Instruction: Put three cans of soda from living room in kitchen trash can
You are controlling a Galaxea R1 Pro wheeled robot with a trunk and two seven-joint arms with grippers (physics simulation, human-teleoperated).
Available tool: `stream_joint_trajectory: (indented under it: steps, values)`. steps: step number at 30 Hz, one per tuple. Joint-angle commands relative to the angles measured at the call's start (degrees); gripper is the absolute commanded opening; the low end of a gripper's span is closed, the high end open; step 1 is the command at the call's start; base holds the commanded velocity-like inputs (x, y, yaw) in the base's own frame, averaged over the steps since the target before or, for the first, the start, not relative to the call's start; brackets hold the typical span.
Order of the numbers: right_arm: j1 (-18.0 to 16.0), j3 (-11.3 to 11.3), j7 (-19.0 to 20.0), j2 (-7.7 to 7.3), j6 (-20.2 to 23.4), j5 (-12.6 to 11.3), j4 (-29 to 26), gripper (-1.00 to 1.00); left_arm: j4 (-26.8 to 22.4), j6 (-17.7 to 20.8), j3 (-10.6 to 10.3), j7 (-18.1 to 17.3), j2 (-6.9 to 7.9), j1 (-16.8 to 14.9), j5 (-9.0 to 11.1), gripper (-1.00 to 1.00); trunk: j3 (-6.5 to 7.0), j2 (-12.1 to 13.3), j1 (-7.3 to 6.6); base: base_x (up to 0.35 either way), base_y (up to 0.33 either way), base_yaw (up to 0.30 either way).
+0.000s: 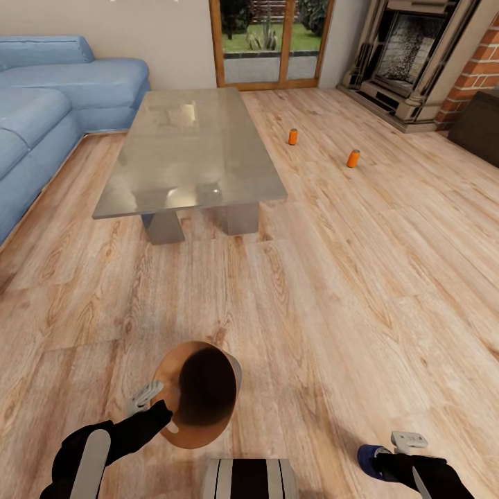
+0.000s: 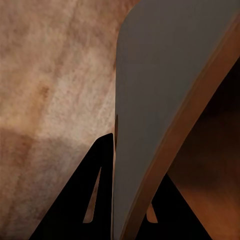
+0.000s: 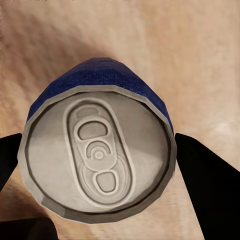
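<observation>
Two orange soda cans stand on the wood floor right of the low table, one (image 1: 292, 136) nearer the table and one (image 1: 353, 158) further right. The coppery trash can (image 1: 173, 374) hangs tilted low in front of me, its dark inside facing up. My left gripper (image 1: 165, 416) is shut on its rim; in the left wrist view the bin wall (image 2: 150, 100) runs between the black fingers (image 2: 102, 170). My right gripper (image 1: 391, 450) is shut on a blue can (image 1: 369, 459) with a grey top (image 3: 97, 155).
The low grey table (image 1: 187, 145) stands ahead on the left, with the blue sofa (image 1: 41, 104) beyond it. A brick fireplace (image 1: 416, 48) and a dark cabinet (image 1: 478, 125) line the right side. A glass door (image 1: 270, 41) is at the back.
</observation>
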Motion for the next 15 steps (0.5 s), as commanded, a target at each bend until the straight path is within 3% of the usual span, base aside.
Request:
stream_joint_trajectory:
  steps: [1, 6, 10, 13, 15]
  values:
    - [0.0, 0.0, 0.1, -0.02, 0.0, 0.0, -0.1, -1.00, 0.0, -0.1, -0.1, 0.2, 0.00, 0.0, 1.8, -1.00, 0.00, 0.0, 0.00, 0.000, 0.000, 0.000]
    - [0.5, 0.0, 0.8, -0.14, 0.4, -0.2, -1.9, -1.00, 0.0, -0.1, -0.1, 0.2, 0.00, 0.0, 1.8, -1.00, 0.00, 0.0, 0.00, 0.000, 0.000, 0.000]
    - [1.0, -0.5, 4.5, -0.51, 3.8, -0.5, -11.8, -1.00, -0.1, -0.1, -0.4, 0.2, 0.00, -0.2, 1.8, -1.00, 0.00, 0.0, 0.00, 0.000, 0.000, 0.000]
    - [3.9, -1.6, 10.0, -1.47, 8.9, -0.8, -21.4, -1.00, -0.2, -0.1, -1.1, 0.2, 0.00, -0.4, 1.8, -1.00, 0.00, 0.0, 0.00, 0.000, 0.000, 0.000]
    - [7.4, -3.5, 16.1, -2.53, 12.3, -0.9, -28.4, -1.00, -0.2, 0.0, -1.8, 0.1, 0.00, -0.5, 1.9, -1.00, 0.00, 0.0, 0.00, 0.000, 0.000, 0.000]
